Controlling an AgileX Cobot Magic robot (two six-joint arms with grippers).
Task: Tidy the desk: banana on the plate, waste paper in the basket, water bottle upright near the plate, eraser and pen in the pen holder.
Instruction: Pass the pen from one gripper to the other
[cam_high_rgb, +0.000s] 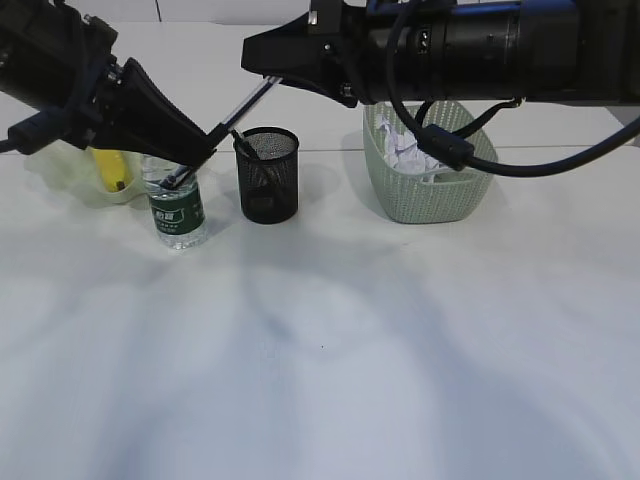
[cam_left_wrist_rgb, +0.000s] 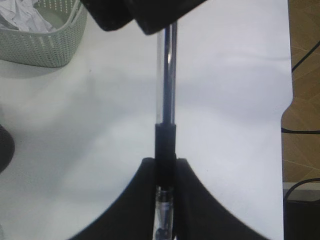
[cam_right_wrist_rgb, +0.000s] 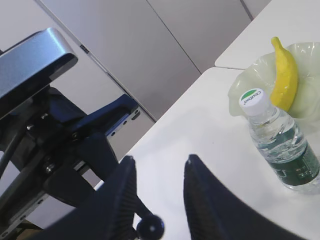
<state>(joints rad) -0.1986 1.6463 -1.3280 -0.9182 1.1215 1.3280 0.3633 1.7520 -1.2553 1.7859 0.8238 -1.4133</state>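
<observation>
My left gripper is shut on the pen and holds it slanted above the desk. The pen's far end lies between the open fingers of my right gripper. The water bottle stands upright beside the pale green plate, which holds the banana. The waste paper lies in the sage-green basket. The eraser does not show.
The white desk stretches toward the front. Its right edge, with brown floor and cables beyond, shows in the left wrist view. Both arms cross above the back row of objects. The left arm's body fills the left of the right wrist view.
</observation>
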